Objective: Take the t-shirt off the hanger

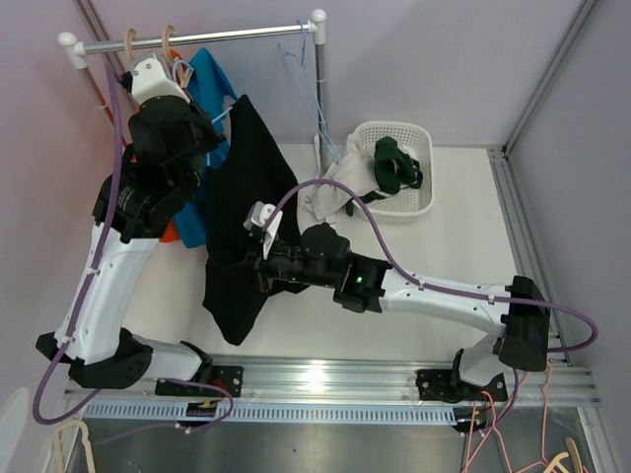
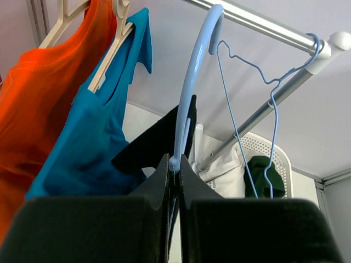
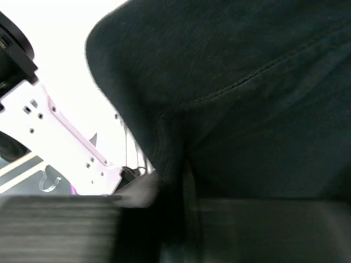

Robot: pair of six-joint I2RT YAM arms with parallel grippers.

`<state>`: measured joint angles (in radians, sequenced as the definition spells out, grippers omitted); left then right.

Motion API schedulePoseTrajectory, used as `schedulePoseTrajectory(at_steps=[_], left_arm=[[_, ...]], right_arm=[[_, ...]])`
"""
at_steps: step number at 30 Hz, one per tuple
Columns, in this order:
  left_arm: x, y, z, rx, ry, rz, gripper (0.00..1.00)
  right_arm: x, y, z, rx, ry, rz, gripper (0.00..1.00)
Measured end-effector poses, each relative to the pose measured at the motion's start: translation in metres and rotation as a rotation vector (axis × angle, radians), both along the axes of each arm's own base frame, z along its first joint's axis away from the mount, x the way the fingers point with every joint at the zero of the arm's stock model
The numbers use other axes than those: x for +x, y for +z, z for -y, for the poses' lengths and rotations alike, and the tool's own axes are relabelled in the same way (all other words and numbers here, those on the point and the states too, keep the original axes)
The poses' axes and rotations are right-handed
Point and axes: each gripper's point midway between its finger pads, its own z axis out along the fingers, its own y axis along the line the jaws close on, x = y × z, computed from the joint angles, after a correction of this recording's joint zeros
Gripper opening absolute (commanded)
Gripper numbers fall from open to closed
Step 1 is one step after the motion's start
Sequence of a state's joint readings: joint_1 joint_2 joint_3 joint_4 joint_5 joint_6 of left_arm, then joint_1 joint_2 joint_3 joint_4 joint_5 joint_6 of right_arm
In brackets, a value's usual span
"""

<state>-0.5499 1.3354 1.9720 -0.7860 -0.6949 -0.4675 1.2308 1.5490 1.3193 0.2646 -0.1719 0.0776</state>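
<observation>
A black t-shirt (image 1: pixel 246 182) hangs on a light blue plastic hanger (image 2: pixel 193 82) held off the rail, its hem trailing down to the table. My left gripper (image 2: pixel 174 164) is shut on the hanger's neck just below the hook; in the top view it (image 1: pixel 219 120) sits by the shirt's top corner. My right gripper (image 1: pixel 256 258) is shut on the shirt's lower part; in the right wrist view the dark fabric (image 3: pixel 247 82) fills much of the frame and a fold runs down between the fingers of that gripper (image 3: pixel 175 181). The shirt also shows in the left wrist view (image 2: pixel 156 142).
An orange shirt (image 2: pixel 33 93) and a teal shirt (image 2: pixel 93 137) hang on wooden hangers from the metal rail (image 1: pixel 237 35). A blue wire hanger hangs near its right end. A white basket (image 1: pixel 414 133) with a green garment (image 1: pixel 394 166) and a white cloth (image 1: pixel 330 192) stands at the back right.
</observation>
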Motion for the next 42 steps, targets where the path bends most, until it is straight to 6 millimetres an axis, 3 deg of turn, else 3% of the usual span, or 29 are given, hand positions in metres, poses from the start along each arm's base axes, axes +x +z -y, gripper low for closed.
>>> schedulePoseTrajectory(at_steps=[1, 5, 11, 14, 18, 24, 26, 29, 34, 37, 39, 42], left_arm=[[0.001, 0.003, 0.0, 0.004, 0.0, 0.004, 0.01], [0.007, 0.012, 0.002, 0.028, 0.0, 0.014, 0.01], [0.038, -0.002, 0.007, 0.081, 0.019, -0.045, 0.01], [0.051, -0.018, 0.012, 0.133, 0.017, -0.122, 0.0], [0.058, -0.032, 0.019, 0.164, -0.005, -0.182, 0.01], [0.05, -0.036, 0.014, 0.199, -0.01, -0.217, 0.01], [0.048, -0.041, 0.012, 0.213, -0.009, -0.237, 0.0], [0.047, -0.05, 0.009, 0.223, -0.005, -0.256, 0.0], [0.052, -0.046, 0.008, 0.224, 0.001, -0.255, 0.0], [0.053, -0.043, 0.009, 0.22, -0.001, -0.249, 0.0], [0.053, -0.046, 0.009, 0.225, -0.004, -0.263, 0.01], [0.054, -0.056, 0.008, 0.245, -0.005, -0.3, 0.01]], right_arm=[[-0.001, -0.002, -0.001, -0.006, -0.002, -0.003, 0.0], [-0.019, -0.001, -0.003, -0.008, 0.005, -0.003, 0.0], [-0.094, 0.017, 0.003, 0.008, 0.084, 0.004, 0.0], [-0.119, 0.03, 0.008, 0.034, 0.089, 0.003, 0.0], [-0.119, 0.02, 0.005, 0.013, 0.047, -0.026, 0.0], [-0.117, -0.04, -0.017, -0.115, 0.027, -0.066, 0.0], [-0.116, -0.05, -0.02, -0.156, 0.023, -0.059, 0.0], [-0.118, -0.04, -0.024, -0.196, 0.033, -0.026, 0.0], [-0.14, 0.013, -0.022, -0.187, 0.094, 0.073, 0.0], [-0.151, 0.032, -0.023, -0.197, 0.119, 0.141, 0.0], [-0.158, 0.031, -0.023, -0.223, 0.145, 0.182, 0.0], [-0.166, 0.013, -0.02, -0.307, 0.184, 0.24, 0.0]])
